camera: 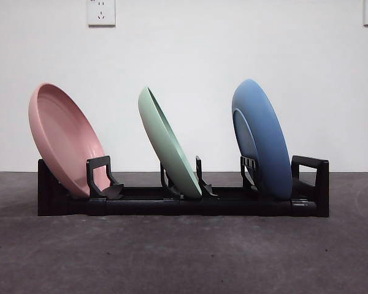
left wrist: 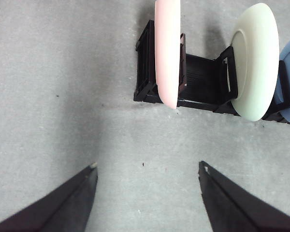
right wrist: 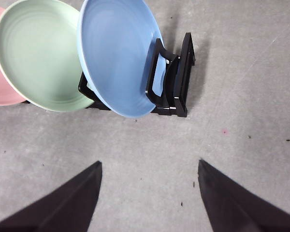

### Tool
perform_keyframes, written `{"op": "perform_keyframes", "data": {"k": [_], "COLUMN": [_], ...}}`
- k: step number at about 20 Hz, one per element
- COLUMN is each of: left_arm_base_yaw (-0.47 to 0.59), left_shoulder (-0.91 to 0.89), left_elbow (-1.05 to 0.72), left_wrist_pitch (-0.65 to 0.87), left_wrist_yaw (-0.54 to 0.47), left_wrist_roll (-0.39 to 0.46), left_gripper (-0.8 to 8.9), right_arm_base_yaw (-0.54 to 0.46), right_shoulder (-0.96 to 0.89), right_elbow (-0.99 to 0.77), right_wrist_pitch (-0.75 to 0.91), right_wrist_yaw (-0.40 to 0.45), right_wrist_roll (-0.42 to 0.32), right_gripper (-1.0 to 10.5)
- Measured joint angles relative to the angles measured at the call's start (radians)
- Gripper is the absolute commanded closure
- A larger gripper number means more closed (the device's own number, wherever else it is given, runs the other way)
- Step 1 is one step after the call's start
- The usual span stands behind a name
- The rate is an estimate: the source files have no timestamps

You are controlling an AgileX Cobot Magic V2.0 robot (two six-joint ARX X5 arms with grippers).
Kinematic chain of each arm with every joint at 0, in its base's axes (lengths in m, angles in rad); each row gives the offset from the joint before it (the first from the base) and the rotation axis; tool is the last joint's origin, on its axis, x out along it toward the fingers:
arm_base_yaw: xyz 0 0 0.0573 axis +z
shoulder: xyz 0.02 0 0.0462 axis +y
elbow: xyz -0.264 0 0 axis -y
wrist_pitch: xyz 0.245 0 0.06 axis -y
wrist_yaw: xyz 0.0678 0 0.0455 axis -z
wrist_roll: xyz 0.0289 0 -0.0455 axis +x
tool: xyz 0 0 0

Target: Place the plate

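Observation:
Three plates stand tilted in a black rack: a pink plate at the left end, a green plate in the middle and a blue plate at the right end. The left wrist view shows the pink plate edge-on and the green plate beyond it. My left gripper is open above bare table, apart from the rack. In the right wrist view the blue plate leans in the rack's end slot. My right gripper is open, empty, short of the rack.
The rack stands on a dark grey table against a white wall with two power sockets. Neither arm shows in the front view.

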Motion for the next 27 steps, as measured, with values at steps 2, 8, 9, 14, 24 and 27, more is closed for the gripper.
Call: {"op": "perform_keyframes", "data": {"k": [2, 8, 9, 14, 24, 27], "left_arm_base_yaw": [0.000, 0.000, 0.000, 0.000, 0.000, 0.000], "left_shoulder": [0.000, 0.000, 0.000, 0.000, 0.000, 0.000], "left_elbow": [0.000, 0.000, 0.000, 0.000, 0.000, 0.000], "left_wrist_pitch": [0.000, 0.009, 0.009, 0.010, 0.012, 0.012], "left_wrist_yaw": [0.000, 0.000, 0.000, 0.000, 0.000, 0.000], "left_wrist_roll": [0.002, 0.003, 0.003, 0.003, 0.003, 0.003], "left_gripper": [4.74, 4.74, 4.74, 4.74, 4.74, 4.74], "right_arm_base_yaw": [0.001, 0.042, 0.053, 0.096, 0.201, 0.210], "right_shoulder": [-0.004, 0.222, 0.292, 0.561, 0.712, 0.748], "right_elbow": [0.000, 0.098, 0.121, 0.259, 0.298, 0.299], "right_wrist_pitch": [-0.010, 0.000, 0.003, 0.102, 0.305, 0.317], "right_wrist_yaw": [-0.006, -0.196, -0.208, -0.228, -0.228, -0.227], "right_wrist_roll": [0.000, 0.069, 0.075, 0.074, 0.074, 0.074], "right_gripper": [6.3, 6.3, 6.3, 6.3, 6.6, 6.7]}}
